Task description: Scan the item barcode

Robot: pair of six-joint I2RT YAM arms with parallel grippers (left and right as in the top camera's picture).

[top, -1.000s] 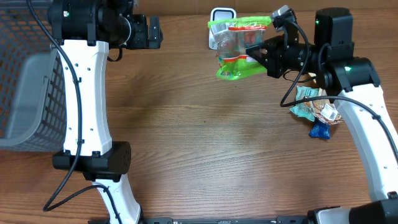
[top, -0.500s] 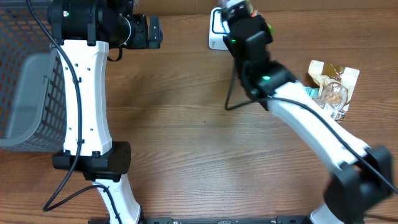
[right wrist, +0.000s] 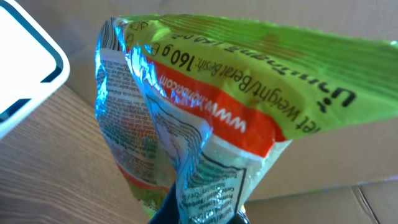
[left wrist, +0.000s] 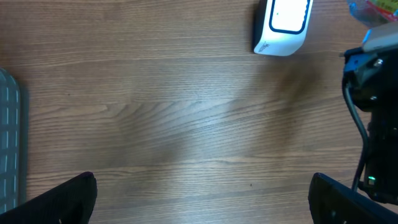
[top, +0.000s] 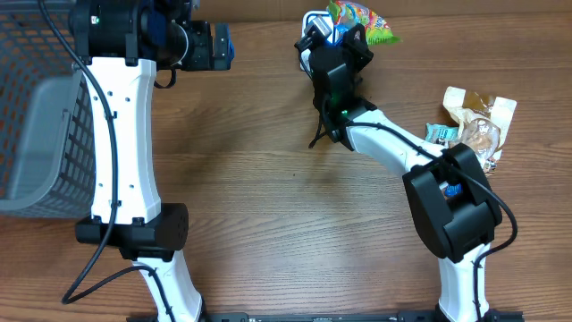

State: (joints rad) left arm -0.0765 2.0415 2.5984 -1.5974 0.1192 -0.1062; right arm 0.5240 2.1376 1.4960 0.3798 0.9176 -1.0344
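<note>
Snack bag [top: 362, 16] swung over by scanner [top: 315, 25], in R gripper [right wrist: 202, 210].

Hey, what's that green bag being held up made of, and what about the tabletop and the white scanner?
The green bag is thin glossy plastic film, possibly foil-lined: it crinkles and throws bluish glare. The tabletop is wood or wood-look laminate with a matte finish: brown grain lines run across it. The white scanner looks like smooth moulded plastic with dark trim.
</note>
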